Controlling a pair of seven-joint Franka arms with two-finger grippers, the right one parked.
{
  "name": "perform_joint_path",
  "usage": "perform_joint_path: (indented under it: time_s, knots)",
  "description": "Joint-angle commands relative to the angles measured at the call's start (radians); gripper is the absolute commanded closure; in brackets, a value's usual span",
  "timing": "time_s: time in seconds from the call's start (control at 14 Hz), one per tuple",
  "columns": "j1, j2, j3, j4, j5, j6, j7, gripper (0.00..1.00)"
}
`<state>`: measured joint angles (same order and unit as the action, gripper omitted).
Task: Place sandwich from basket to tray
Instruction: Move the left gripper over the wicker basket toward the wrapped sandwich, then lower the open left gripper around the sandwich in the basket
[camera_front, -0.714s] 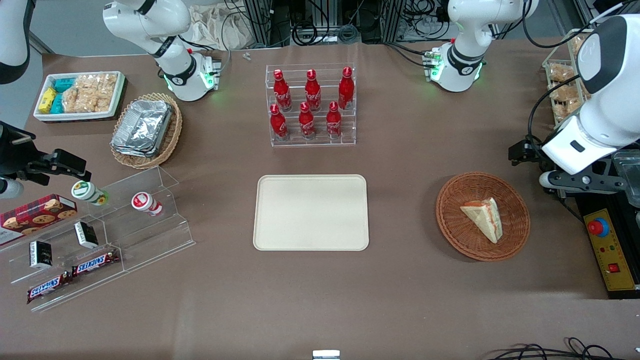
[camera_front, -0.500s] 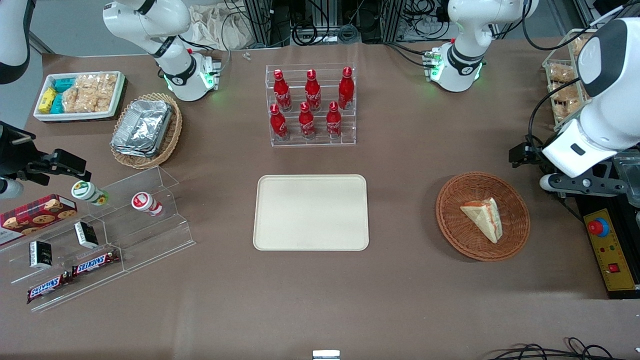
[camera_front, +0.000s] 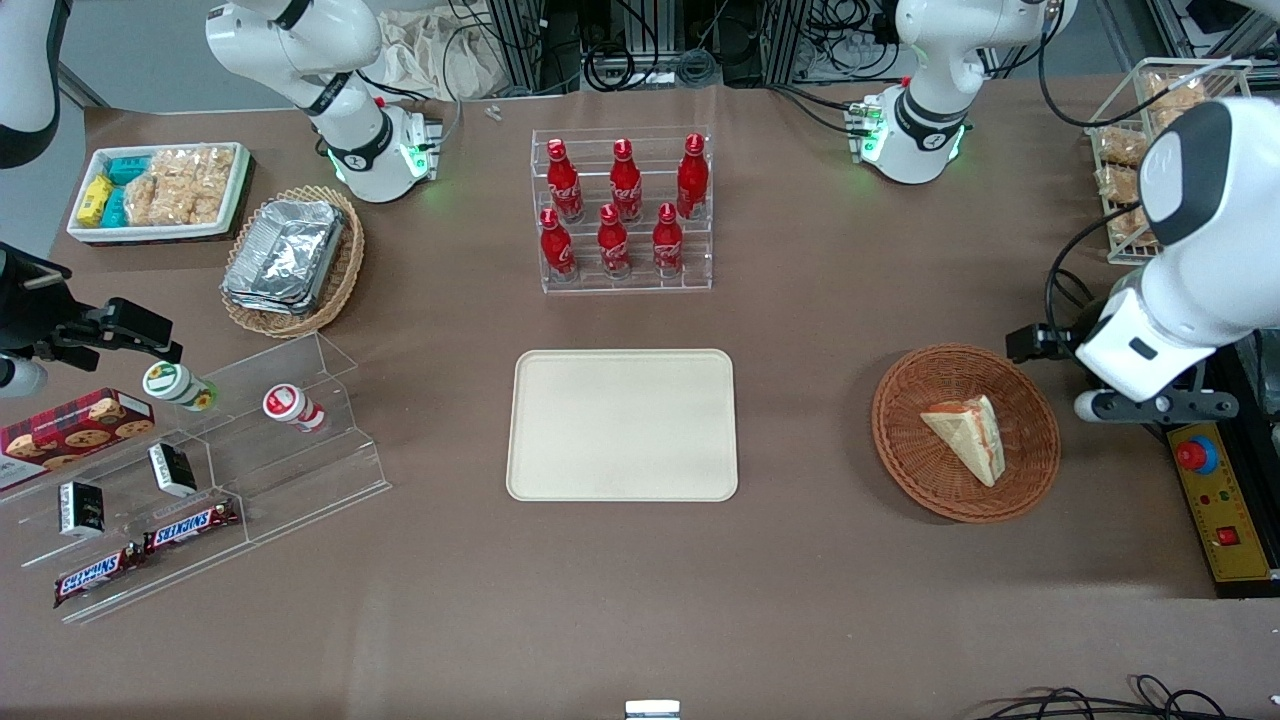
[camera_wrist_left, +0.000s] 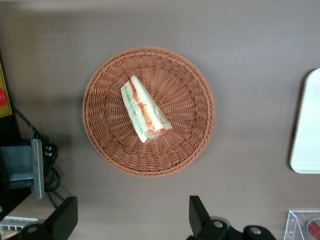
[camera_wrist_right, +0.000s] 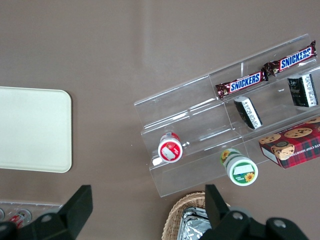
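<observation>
The sandwich (camera_front: 968, 437), a pale bread wedge with red and green filling on its edge, lies in the round reddish-brown basket (camera_front: 905, 440). Both also show in the left wrist view, the sandwich (camera_wrist_left: 144, 110) near the middle of the basket (camera_wrist_left: 195, 95). The cream tray (camera_front: 622, 424) lies flat beside the basket, toward the parked arm's end; its corner shows in the wrist view (camera_wrist_left: 307, 125). My left gripper (camera_wrist_left: 132, 220) hangs high above the table by the basket's rim, open wide and empty. In the front view its hand (camera_front: 1150, 405) is beside the basket.
A clear rack of red bottles (camera_front: 622, 210) stands farther from the front camera than the tray. A yellow control box with a red button (camera_front: 1215, 480) sits beside the basket at the working arm's table end. A wire rack of snacks (camera_front: 1130, 170) stands above it.
The left arm has swung nearer to the front camera and a little toward the basket. The sandwich, basket and tray have not moved.
</observation>
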<state>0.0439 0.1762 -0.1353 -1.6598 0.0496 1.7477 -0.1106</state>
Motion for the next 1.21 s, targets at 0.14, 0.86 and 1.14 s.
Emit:
perform_joint_path:
  time_s: [0.14,0.86,1.14]
  knots:
    - [0.024,0.006,-0.010,-0.208,0.006,0.280,-0.249,0.00]
    - [0.031,0.166,-0.003,-0.268,0.022,0.437,-0.501,0.00]
    - [0.031,0.187,0.008,-0.282,0.024,0.437,-0.509,0.00]
